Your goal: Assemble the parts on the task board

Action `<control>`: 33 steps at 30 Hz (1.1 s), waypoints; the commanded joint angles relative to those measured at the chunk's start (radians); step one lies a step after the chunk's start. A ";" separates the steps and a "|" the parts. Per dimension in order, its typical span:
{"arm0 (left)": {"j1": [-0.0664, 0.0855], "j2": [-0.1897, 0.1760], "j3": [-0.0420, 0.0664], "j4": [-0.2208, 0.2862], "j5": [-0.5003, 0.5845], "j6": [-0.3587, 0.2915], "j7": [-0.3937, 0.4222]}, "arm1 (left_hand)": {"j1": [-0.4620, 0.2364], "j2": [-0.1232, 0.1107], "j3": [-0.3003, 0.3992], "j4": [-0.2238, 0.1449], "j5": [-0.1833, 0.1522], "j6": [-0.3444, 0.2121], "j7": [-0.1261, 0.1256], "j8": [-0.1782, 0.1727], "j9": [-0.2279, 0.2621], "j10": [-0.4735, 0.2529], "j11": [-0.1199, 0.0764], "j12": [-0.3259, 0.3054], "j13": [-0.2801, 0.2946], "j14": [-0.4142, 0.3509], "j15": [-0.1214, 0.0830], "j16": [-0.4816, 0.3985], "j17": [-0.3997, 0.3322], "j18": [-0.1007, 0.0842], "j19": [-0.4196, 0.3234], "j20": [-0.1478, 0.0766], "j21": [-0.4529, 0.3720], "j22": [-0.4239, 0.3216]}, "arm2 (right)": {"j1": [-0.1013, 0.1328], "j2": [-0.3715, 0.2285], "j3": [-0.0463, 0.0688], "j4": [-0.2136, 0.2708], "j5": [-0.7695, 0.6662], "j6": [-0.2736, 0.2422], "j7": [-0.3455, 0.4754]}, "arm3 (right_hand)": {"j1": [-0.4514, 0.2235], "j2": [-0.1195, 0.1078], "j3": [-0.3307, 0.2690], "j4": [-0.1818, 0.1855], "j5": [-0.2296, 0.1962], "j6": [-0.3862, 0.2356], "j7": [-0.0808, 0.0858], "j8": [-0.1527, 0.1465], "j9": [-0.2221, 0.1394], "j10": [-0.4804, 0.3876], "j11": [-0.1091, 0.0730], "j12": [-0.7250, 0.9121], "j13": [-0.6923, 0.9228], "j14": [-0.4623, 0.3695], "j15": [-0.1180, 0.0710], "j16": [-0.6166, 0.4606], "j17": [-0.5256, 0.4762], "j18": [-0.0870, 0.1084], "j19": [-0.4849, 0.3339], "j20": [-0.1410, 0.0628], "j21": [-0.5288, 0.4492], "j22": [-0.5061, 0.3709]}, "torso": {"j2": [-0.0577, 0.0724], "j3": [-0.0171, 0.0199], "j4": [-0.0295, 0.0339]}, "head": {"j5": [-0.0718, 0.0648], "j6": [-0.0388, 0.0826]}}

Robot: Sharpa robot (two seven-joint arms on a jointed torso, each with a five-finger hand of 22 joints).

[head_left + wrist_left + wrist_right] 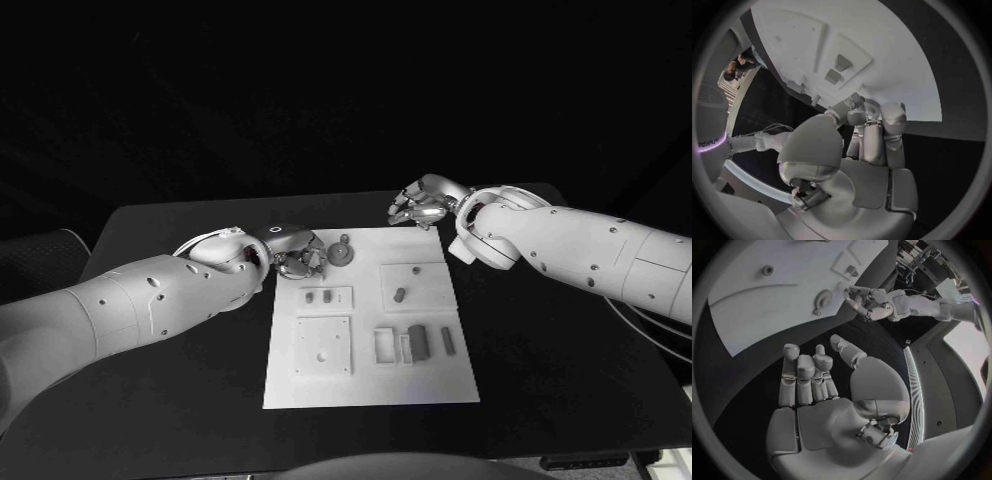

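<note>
The white task board (368,385) lies in the middle of the black table. On its far left corner sits a round grey part (340,250). My left hand (296,252) is right beside it at the board's edge, fingers curled toward the thumb (864,125); whether anything is pinched there is hidden. The right wrist view shows that left hand (873,302) next to the round part (824,300). My right hand (421,208) hovers over the table just past the board's far edge, fingers (807,377) partly curled and holding nothing.
A small part (400,294) stands in a square recess mid-board, small pieces (309,296) lie to its left, and dark bars (418,342) lie nearer me beside a square plate (323,345). Black table (562,380) surrounds the board.
</note>
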 commanded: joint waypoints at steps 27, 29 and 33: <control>0.001 0.019 -0.009 -0.008 -0.012 0.046 0.001 | -0.003 0.004 0.008 -0.002 -0.002 0.150 0.016 0.001 0.003 -0.007 0.003 0.000 -0.002 0.000 -0.003 -0.002 0.001 0.121 0.002 0.004 0.007 0.014 | 0.000 0.002 0.000 0.000 -0.002 0.006 0.006 | -0.006 0.001 0.000 0.007 0.005 -0.002 0.007 -0.005 0.002 0.001 0.004 0.006 0.001 0.001 -0.008 0.005 -0.001 0.012 0.005 -0.001 -0.004 0.009 | 0.000 0.0004 -0.0006 | 0.000 -0.001; 0.001 0.019 -0.009 -0.009 -0.012 0.047 0.001 | -0.003 0.004 0.009 -0.002 -0.002 0.149 0.016 0.001 0.003 -0.007 0.003 0.000 -0.002 0.000 -0.003 -0.002 0.002 0.121 0.002 0.004 0.007 0.014 | 0.000 0.002 0.000 0.000 -0.002 0.006 0.006 | -0.006 0.001 0.000 0.007 0.005 -0.002 0.007 -0.005 0.002 0.001 0.004 0.006 0.001 0.001 -0.008 0.005 -0.001 0.012 0.005 -0.001 -0.004 0.009 | 0.000 0.0003 -0.0007 | 0.000 -0.001; 0.001 0.020 -0.009 -0.010 -0.016 0.048 0.001 | -0.003 0.004 0.009 -0.002 -0.001 0.149 0.016 0.000 0.003 -0.007 0.003 0.000 -0.002 0.001 -0.003 -0.002 0.002 0.121 0.002 0.004 0.007 0.014 | 0.000 0.001 0.000 0.000 -0.002 0.006 0.006 | -0.006 0.001 0.000 0.007 0.005 -0.002 0.007 -0.005 0.002 0.001 0.004 0.006 0.001 0.001 -0.008 0.005 -0.001 0.012 0.005 -0.001 -0.004 0.009 | 0.000 0.0002 -0.0003 | -0.001 -0.001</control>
